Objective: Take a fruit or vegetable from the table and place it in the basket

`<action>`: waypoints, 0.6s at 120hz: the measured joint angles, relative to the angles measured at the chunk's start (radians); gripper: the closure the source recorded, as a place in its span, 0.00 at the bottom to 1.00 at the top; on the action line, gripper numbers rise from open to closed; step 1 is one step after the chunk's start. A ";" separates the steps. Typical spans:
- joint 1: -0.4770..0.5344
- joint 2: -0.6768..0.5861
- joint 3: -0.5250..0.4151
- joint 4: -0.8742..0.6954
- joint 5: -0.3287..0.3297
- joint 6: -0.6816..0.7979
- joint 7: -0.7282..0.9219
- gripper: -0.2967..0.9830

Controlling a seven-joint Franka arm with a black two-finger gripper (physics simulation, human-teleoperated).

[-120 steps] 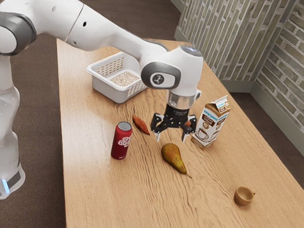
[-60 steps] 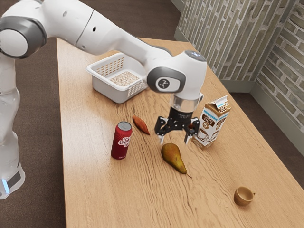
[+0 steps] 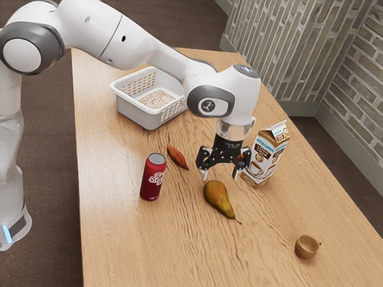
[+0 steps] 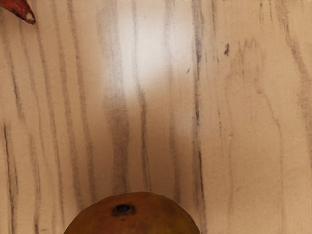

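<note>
In the exterior view my gripper (image 3: 222, 176) hangs open above the table, over the blunt end of the pear (image 3: 218, 198), with nothing between its fingers. The green-brown pear lies on its side on the wood; its rounded end (image 4: 134, 217) shows at the lower edge of the wrist view. A reddish sweet potato (image 3: 178, 156) lies between the can and my hand, and its tip (image 4: 20, 9) is in a corner of the wrist view. The white basket (image 3: 143, 118) stands farther back, its bottom speckled.
A red can (image 3: 153, 177) stands upright near the sweet potato. Close beside my hand, toward the exterior view's right, is a carton (image 3: 267, 154), with a small orange-red thing partly hidden between them. A brown cup (image 3: 306, 247) sits at the lower right of the table (image 3: 119, 239).
My hand has moved a little toward the exterior view's right and slightly lower, most of it in the first half second. The objects on the table have stayed where they were.
</note>
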 joint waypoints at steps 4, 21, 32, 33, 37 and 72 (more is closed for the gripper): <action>0.000 0.001 -0.002 0.001 0.000 0.000 0.000 0.23; -0.011 0.002 -0.007 0.002 0.000 0.001 -0.002 0.23; -0.018 0.008 -0.007 0.003 0.000 0.001 -0.003 0.23; -0.018 0.008 -0.007 0.003 0.000 0.001 -0.003 0.23; -0.020 0.013 -0.007 0.005 0.000 0.001 -0.003 0.23; -0.040 0.044 -0.007 0.008 -0.008 0.003 -0.004 0.23</action>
